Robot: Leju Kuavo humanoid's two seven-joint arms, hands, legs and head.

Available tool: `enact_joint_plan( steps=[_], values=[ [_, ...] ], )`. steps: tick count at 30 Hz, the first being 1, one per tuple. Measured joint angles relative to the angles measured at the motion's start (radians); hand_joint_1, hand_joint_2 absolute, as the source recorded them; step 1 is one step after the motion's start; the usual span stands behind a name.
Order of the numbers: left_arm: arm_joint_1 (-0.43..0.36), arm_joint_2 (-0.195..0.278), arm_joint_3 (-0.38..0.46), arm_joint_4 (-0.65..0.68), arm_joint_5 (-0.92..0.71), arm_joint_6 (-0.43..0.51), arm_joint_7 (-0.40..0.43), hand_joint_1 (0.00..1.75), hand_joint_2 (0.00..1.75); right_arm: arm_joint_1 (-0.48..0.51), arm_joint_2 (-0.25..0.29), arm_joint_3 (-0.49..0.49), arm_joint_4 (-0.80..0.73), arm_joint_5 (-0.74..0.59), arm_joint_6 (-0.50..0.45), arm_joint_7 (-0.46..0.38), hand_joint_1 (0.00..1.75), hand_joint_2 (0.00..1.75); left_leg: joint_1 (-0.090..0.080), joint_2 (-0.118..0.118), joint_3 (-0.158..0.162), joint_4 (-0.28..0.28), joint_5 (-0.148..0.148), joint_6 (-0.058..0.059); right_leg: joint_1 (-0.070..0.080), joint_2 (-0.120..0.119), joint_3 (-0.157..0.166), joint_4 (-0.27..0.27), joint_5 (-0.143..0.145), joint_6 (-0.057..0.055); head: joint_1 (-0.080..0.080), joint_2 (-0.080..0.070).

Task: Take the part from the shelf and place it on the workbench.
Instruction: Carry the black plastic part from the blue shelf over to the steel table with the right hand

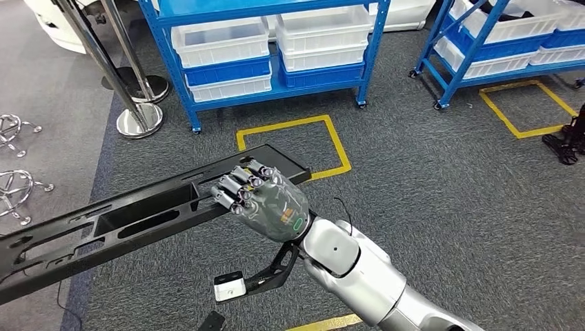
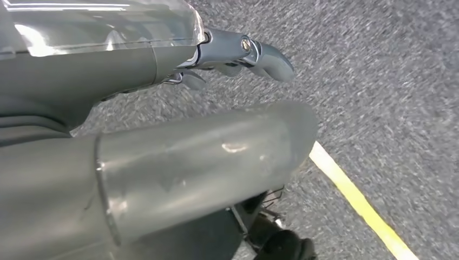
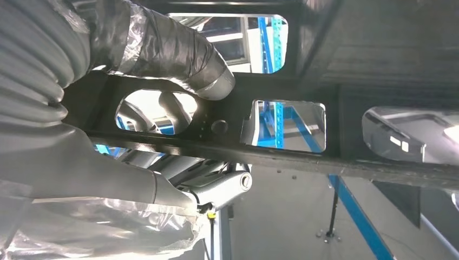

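Right hand (image 1: 265, 200) clamped on long black part (image 1: 138, 221), fingers (image 1: 238, 186) over top, thumb beneath; part juts toward 9 o'clock above carpet. Left hand (image 2: 162, 162): open, empty. Keep part level, turn slowly; workbench unseen.

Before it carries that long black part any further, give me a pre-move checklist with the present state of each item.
1. Right hand grips the long black part: ok; thumb under it, fingers over its edge.
2. Grip near the middle of the part: not ok; hand sits close to one end and the long side sticks out unsupported.
3. Left hand helps carry: not ok; it hangs over the carpet, holding nothing.
4. Part clear of the blue shelf: ok.
5. Workbench in sight: not ok.
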Motion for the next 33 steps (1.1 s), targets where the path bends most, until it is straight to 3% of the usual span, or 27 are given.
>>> enact_joint_plan(
  steps=[1,3,5,6,7,9,11,13,15,17,19,20,21,23,25,27,29,31,33],
  values=[
    [-0.002,-0.001,0.000,0.000,0.000,0.000,-0.001,0.00,0.00,-0.001,-0.001,0.001,0.000,-0.001,0.000,0.000,1.75,1.75,0.001,0.011,0.003,-0.010,0.005,0.007,0.002,-0.008,-0.017,0.034,-0.022,0.002,0.000,0.000],
    [-0.003,-0.002,0.000,0.000,0.000,0.000,-0.001,0.00,0.00,-0.003,-0.003,0.004,0.001,-0.003,0.000,-0.001,1.75,1.75,-0.002,0.030,0.002,-0.013,0.007,0.015,0.003,-0.023,-0.075,0.152,-0.081,0.004,0.000,0.000],
    [-0.002,-0.002,-0.001,0.000,0.000,0.000,-0.001,0.00,0.00,-0.002,-0.006,0.007,0.003,-0.004,0.000,0.000,1.75,1.75,-0.005,0.050,-0.003,-0.006,0.005,0.017,0.003,-0.027,-0.122,0.242,-0.106,0.007,0.000,0.000],
    [-0.002,-0.002,-0.001,0.000,0.000,0.000,-0.001,0.00,0.00,-0.002,-0.008,0.008,0.004,-0.004,0.000,0.000,1.75,1.75,-0.005,0.060,-0.006,-0.001,0.004,0.018,0.003,-0.030,-0.119,0.237,-0.090,0.008,0.001,0.000],
    [-0.002,-0.002,-0.001,0.000,0.000,0.000,-0.001,0.00,0.00,-0.002,-0.010,0.010,0.005,-0.004,0.000,0.000,1.75,1.75,-0.005,0.068,-0.009,0.004,0.001,0.017,0.003,-0.036,-0.099,0.197,-0.062,0.009,0.000,0.000],
    [-0.003,-0.004,-0.001,0.000,0.000,-0.001,-0.001,0.00,0.00,-0.003,-0.012,0.012,0.005,-0.004,0.000,0.000,1.75,1.75,-0.008,0.083,-0.015,0.022,-0.008,0.011,0.007,-0.072,-0.034,0.072,-0.008,0.004,0.001,0.000],
    [-0.003,-0.004,-0.001,0.000,-0.001,-0.001,-0.001,0.00,0.00,-0.005,-0.012,0.012,0.005,-0.004,0.000,0.000,1.75,1.75,-0.013,0.095,-0.021,0.038,-0.016,0.002,0.013,-0.092,-0.006,0.009,0.007,-0.007,0.000,0.000],
    [-0.002,-0.005,-0.001,0.000,-0.001,-0.001,-0.001,0.00,0.00,-0.005,-0.012,0.013,0.005,-0.005,0.000,0.001,1.75,1.75,-0.014,0.110,-0.023,0.042,-0.018,-0.005,0.015,-0.076,-0.011,0.007,0.009,-0.018,0.000,0.000],
    [-0.003,-0.005,-0.002,0.000,-0.001,-0.001,-0.001,0.00,0.00,-0.005,-0.012,0.013,0.005,-0.005,0.000,0.001,1.75,1.75,-0.009,0.100,-0.028,0.058,-0.034,-0.016,0.012,-0.060,-0.013,0.003,0.015,-0.029,0.000,0.000],
    [-0.003,-0.006,-0.002,0.000,-0.001,-0.001,-0.002,0.00,0.00,-0.006,-0.011,0.013,0.005,-0.005,0.000,0.001,1.75,1.75,-0.003,0.063,-0.061,0.139,-0.089,-0.028,0.008,-0.044,-0.015,0.000,0.022,-0.038,0.000,0.000],
    [0.001,-0.006,-0.002,0.000,-0.001,-0.001,-0.001,0.00,0.00,-0.006,-0.010,0.013,0.005,-0.005,0.000,0.003,1.75,1.75,0.000,0.041,-0.116,0.268,-0.152,-0.034,0.008,-0.024,-0.019,0.000,0.025,-0.041,0.000,0.000],
    [0.003,-0.006,-0.003,0.000,-0.001,-0.001,-0.001,0.00,0.00,-0.005,-0.010,0.013,0.005,-0.005,0.000,0.004,1.75,1.75,0.001,0.038,-0.135,0.310,-0.162,-0.035,0.008,-0.013,-0.021,0.001,0.025,-0.041,0.000,0.000],
    [0.005,-0.006,-0.003,0.000,-0.001,-0.001,0.000,0.00,0.00,-0.005,-0.011,0.013,0.006,-0.005,0.000,0.005,1.75,1.75,0.002,0.036,-0.137,0.319,-0.154,-0.035,0.008,-0.002,-0.021,0.002,0.026,-0.041,0.000,0.000],
    [0.006,-0.006,-0.005,0.000,-0.003,-0.002,0.002,0.00,0.00,-0.004,-0.011,0.013,0.005,-0.005,0.000,0.007,1.75,1.75,0.004,0.025,-0.090,0.225,-0.091,-0.030,0.007,0.022,-0.021,0.004,0.028,-0.038,0.000,0.000],
    [0.006,-0.005,-0.007,0.000,-0.005,-0.003,0.006,0.00,0.00,-0.004,-0.011,0.013,0.003,-0.003,0.000,0.010,1.75,1.75,0.007,-0.021,-0.028,0.098,-0.043,-0.024,0.006,0.045,-0.025,0.006,0.031,-0.032,0.000,0.000],
    [0.007,-0.005,-0.009,0.000,-0.008,-0.005,0.010,0.00,0.00,-0.003,-0.013,0.013,-0.001,-0.001,0.000,0.014,1.75,1.75,0.006,-0.051,-0.007,0.047,-0.038,-0.020,0.001,0.065,-0.035,0.004,0.039,-0.018,0.000,0.000],
    [0.008,-0.004,-0.010,0.000,-0.008,-0.005,0.014,0.00,0.00,0.001,-0.018,0.013,-0.004,0.000,0.000,0.017,1.75,1.75,0.005,-0.033,-0.005,0.034,-0.031,-0.011,-0.004,0.080,-0.042,0.000,0.046,-0.003,0.000,0.000],
    [0.007,-0.003,-0.013,0.000,-0.008,-0.005,0.015,0.00,0.00,0.003,-0.024,0.013,-0.006,0.002,0.000,0.017,1.75,1.75,0.006,-0.010,0.000,0.017,-0.020,0.002,0.000,0.046,-0.056,0.025,0.027,0.005,0.001,0.000],
    [0.007,-0.003,-0.016,0.000,-0.009,-0.005,0.015,0.00,0.00,0.003,-0.027,0.013,-0.009,0.003,0.000,0.017,1.75,1.75,0.002,0.016,0.000,0.009,-0.015,0.011,0.006,-0.008,-0.099,0.120,-0.031,0.005,0.002,0.000]
  ],
)
